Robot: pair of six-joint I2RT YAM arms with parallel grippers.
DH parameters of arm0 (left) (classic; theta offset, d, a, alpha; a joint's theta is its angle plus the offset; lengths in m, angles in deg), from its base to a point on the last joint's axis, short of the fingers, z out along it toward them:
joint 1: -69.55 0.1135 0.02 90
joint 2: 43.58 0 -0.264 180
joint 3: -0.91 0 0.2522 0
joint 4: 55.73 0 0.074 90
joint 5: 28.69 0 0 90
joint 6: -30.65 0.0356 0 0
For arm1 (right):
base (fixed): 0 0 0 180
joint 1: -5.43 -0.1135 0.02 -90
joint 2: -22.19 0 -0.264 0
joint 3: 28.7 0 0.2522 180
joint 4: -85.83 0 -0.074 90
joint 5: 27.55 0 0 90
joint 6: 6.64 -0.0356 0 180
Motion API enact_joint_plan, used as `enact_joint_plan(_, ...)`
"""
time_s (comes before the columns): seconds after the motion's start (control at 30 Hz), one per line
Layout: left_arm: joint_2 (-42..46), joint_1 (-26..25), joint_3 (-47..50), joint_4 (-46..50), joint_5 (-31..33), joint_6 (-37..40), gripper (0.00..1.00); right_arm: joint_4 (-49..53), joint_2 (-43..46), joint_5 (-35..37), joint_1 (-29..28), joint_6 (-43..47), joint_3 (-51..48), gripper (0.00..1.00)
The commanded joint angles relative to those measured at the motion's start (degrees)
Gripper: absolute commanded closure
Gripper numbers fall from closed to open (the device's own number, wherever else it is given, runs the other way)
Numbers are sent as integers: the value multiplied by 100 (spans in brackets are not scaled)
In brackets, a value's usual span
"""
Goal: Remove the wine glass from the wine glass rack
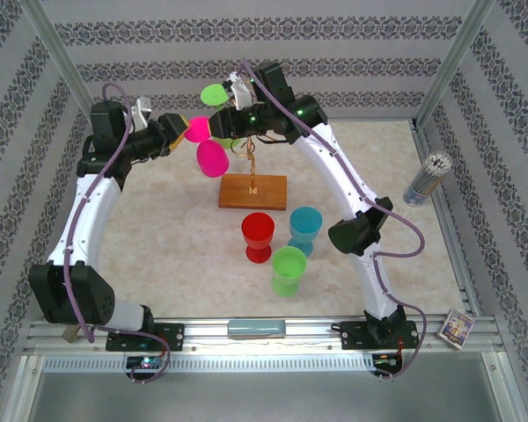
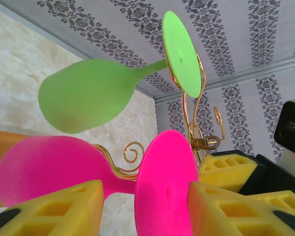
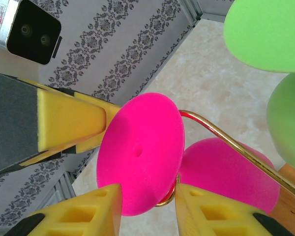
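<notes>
Spreading across the whole workspace, the pale marbled table (image 1: pixel 158 237) carries everything, with the two white arms arching up from its near edge to meet over the far middle. There the rack (image 1: pixel 253 192) stands upright on its brown wooden base, gold wire curls rising from its stem. The pink wine glass (image 1: pixel 211 158) (image 2: pixel 44 167) (image 3: pixel 140 152) hangs tilted from a curl on the rack's left side, bowl lower than its round foot. A green wine glass (image 1: pixel 215 92) (image 2: pixel 83 96) hangs from another curl just beside it. The left gripper (image 1: pixel 187 130) (image 2: pixel 146 196) sits at the rack's left with its yellow fingers (image 2: pixel 49 211) apart, one on each side of the pink foot, with a gap showing beside the stem. The right gripper (image 1: pixel 220 123) (image 3: pixel 148 196) reaches in from the right across the rack's top, its fingers apart with the foot's rim and a gold curl between them; whether they press on either I cannot tell. Near of the rack stand a red cup (image 1: pixel 257 236), a blue cup (image 1: pixel 304 229) and a green cup (image 1: pixel 289 269), close together. A tube of sticks (image 1: pixel 427 178) stands at the far right. A small box (image 1: pixel 458 327) lies on the rail at the near right.
</notes>
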Motion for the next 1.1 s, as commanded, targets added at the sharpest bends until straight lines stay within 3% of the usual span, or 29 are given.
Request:
enact_joint_plan(0.0,-66,-98,-170,-432,-129,-102,54,-1,82,-77,17,-19,-28,66)
enact_joint_plan(0.4,-152,-189,-136,-535,-95,-130,71,-4,143,-68,21,23,-132,66)
enact_joint_plan(0.73,-29,-190,-136,-371,-40,-52,73,-32,134,-86,20,18,-140,66)
enact_joint_plan(1.07,82,-193,-131,-307,11,-16,83,-21,129,-96,25,12,-144,66)
